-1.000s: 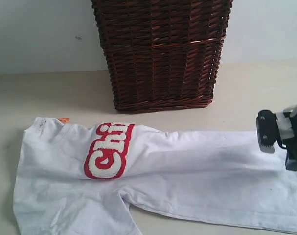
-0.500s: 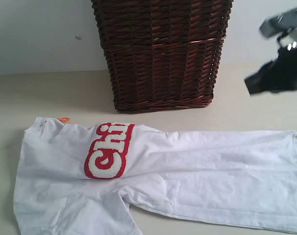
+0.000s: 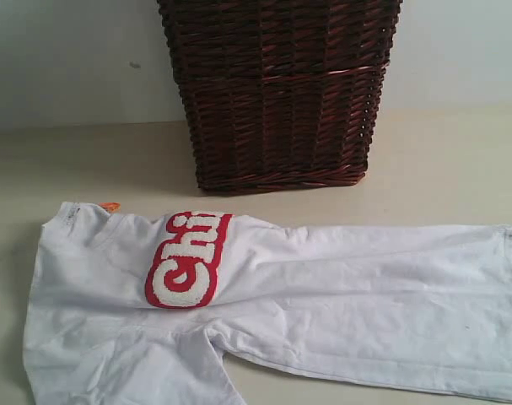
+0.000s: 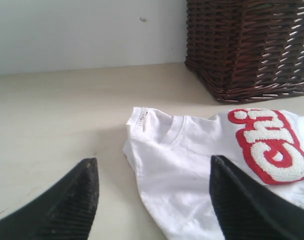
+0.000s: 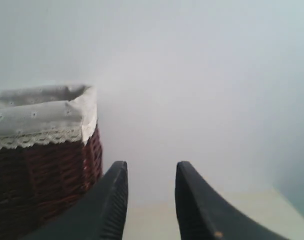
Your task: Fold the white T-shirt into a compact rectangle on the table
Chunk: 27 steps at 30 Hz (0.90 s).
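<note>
Before the brown basket (image 3: 281,93) the white T-shirt (image 3: 323,295) lies on the pale tabletop (image 3: 87,160), plain wall (image 3: 70,59) behind; left hand (image 4: 153,162) and right hand (image 5: 151,165) spread apart

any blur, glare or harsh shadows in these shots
Exterior view: soft even light, only a faint shadow under the wicker basket, the white T-shirt bright, its wrinkles faint. Left wrist view: sharp, left end effector dark. Right wrist view: hazy, pale wall, right end effector in silhouette.

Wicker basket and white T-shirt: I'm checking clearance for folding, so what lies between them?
Only a bare strip of table separates the wicker basket from the white T-shirt, as the exterior view shows.
</note>
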Tool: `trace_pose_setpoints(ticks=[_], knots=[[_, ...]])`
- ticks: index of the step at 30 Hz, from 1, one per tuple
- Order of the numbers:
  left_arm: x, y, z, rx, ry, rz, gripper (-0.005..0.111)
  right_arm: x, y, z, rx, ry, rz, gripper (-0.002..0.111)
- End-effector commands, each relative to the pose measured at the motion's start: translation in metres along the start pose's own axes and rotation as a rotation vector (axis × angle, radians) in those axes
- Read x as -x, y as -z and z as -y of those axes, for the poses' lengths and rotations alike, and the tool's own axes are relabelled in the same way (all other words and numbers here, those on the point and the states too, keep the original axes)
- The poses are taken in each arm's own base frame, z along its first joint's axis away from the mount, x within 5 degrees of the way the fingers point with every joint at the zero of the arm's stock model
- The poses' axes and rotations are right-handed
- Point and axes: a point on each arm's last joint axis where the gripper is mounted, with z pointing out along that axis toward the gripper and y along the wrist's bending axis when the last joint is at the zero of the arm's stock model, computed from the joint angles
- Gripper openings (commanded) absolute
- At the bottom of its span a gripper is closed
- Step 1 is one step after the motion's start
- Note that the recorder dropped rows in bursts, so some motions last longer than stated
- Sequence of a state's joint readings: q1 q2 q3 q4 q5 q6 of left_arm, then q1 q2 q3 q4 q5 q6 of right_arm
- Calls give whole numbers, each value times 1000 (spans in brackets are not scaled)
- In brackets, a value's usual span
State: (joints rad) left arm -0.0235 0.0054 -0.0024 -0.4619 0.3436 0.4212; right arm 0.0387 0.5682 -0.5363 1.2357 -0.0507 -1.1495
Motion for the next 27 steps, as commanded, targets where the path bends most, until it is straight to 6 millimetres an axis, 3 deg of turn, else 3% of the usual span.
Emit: trace_pose_setpoints(ticks=[1,6,11,15,22,27], knots=[[0,0,0,-3,1,8,62,-11,54,6,-27,175,166,34],[0,0,0,-3,1,8,62,-15,89,4,15,185,294,34],[0,0,0,-3,1,8,62,-13,104,7,-12,177,373,34],[0,0,0,-3,1,8,62,-16,104,6,-8,180,371,34],[0,0,0,-3,1,8,62,-76,83,13,-20,84,193,36],[0,0,0,-3,1,8,62,-107,78,18,-50,59,135,36]])
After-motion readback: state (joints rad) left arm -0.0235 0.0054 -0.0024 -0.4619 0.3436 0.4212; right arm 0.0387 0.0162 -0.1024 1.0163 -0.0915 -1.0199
